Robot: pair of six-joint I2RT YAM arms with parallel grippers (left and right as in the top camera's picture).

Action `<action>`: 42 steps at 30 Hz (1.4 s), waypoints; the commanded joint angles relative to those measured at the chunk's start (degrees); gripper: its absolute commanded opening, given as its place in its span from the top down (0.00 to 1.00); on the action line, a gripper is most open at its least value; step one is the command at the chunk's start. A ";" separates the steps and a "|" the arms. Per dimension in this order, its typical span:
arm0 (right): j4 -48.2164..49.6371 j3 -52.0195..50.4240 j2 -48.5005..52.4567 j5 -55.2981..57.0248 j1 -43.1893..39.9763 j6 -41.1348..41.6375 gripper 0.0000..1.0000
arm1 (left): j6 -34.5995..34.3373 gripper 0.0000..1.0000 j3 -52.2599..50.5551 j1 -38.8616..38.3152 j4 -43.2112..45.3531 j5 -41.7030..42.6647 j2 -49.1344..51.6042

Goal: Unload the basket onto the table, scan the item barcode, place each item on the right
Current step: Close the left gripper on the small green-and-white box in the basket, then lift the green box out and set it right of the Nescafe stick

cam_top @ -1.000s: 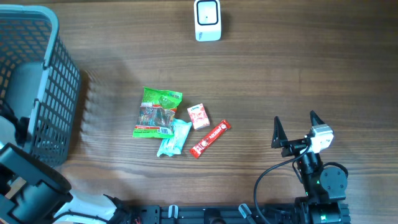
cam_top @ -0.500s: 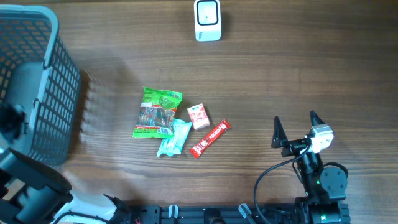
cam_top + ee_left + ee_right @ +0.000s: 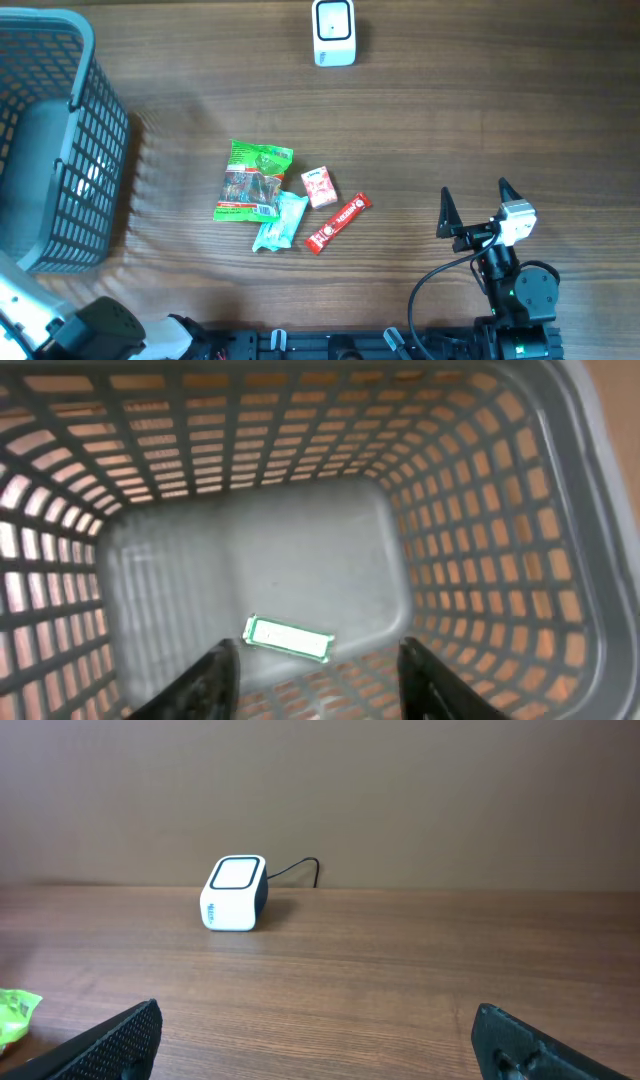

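Observation:
Through my left wrist view I look down into the grey basket [image 3: 480,510]. A small white item with a green border [image 3: 288,639] lies flat on its floor. My left gripper [image 3: 320,672] hangs open above it, with nothing between the fingers. A green snack bag [image 3: 254,180], a teal packet [image 3: 281,222], a small red-and-white box [image 3: 319,186] and a red bar [image 3: 338,223] lie grouped mid-table. The white scanner [image 3: 333,32] stands at the far edge, also visible as the scanner [image 3: 234,893] ahead of my right gripper [image 3: 320,1032]. That right gripper [image 3: 473,188] is open and empty at the front right.
The basket [image 3: 95,120] fills the table's left side. Only part of my left arm [image 3: 90,330] shows in the overhead view, at the bottom left corner. A dark cable runs from behind the scanner. Bare wood lies between the items and the right gripper.
My left arm has risen higher over the basket. The right arm and the table items have not moved.

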 commanded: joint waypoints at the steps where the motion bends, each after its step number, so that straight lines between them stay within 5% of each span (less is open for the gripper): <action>1: 0.20 -0.04 -0.15 0.59 -0.17 -0.31 0.00 | -0.24 0.22 -1.14 0.00 -2.43 0.74 2.12; 4: 0.20 -0.04 -0.15 0.59 -0.17 -0.31 0.00 | -0.44 0.00 -4.13 0.00 -3.15 0.98 3.82; 5: 0.20 -0.04 -0.15 0.59 -0.17 -0.28 0.00 | -0.42 0.00 -5.25 0.00 -2.91 1.01 4.39; 17: 0.17 -0.04 -0.15 0.59 -0.17 -0.31 0.00 | 5.95 0.00 -14.36 0.00 2.86 7.06 18.05; 25: 0.17 -0.04 -0.15 0.59 -0.17 -0.31 0.00 | 18.64 0.03 -15.65 0.00 1.57 14.95 26.34; 35: 0.17 -0.04 -0.15 0.59 -0.17 -0.31 0.00 | 26.27 0.10 -15.67 -1.68 4.66 11.61 26.93; 42: 0.17 -0.04 -0.15 0.59 -0.17 -0.28 0.00 | 43.50 0.09 -15.67 -6.86 9.42 11.58 26.93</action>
